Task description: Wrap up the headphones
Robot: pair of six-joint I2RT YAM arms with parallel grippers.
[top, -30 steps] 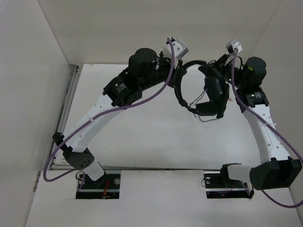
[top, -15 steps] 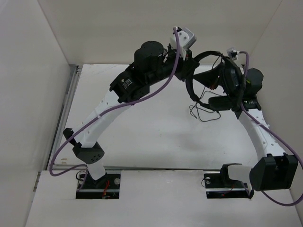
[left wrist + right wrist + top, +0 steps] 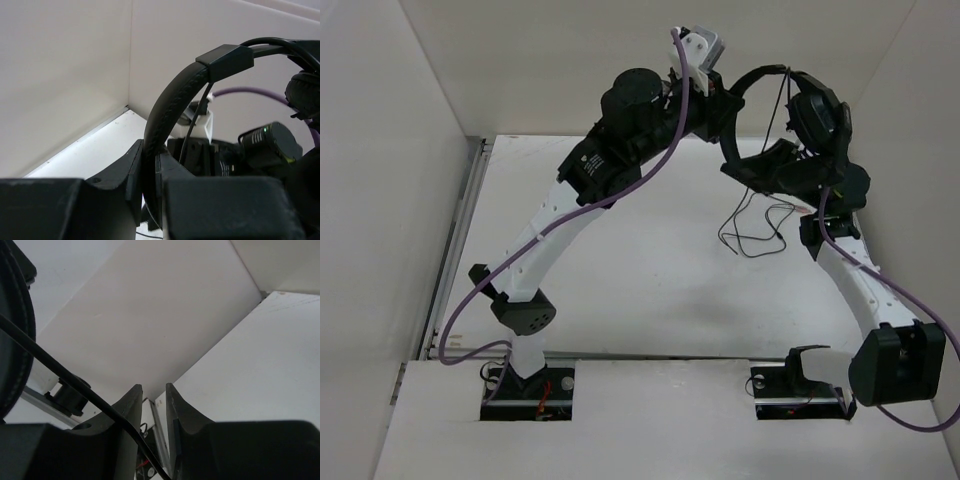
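Black headphones [image 3: 750, 77] aloft, headband arched upward, thin cord [image 3: 757, 228] dangling below in loose loops.

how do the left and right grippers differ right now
The left gripper is shut on the headband of the headphones; the right gripper shows a narrow gap between its fingers with nothing clamped. The headband rises straight out of the left gripper, while only the thin cord crosses in front of the right gripper. Both are up above the table, beside the headphones.
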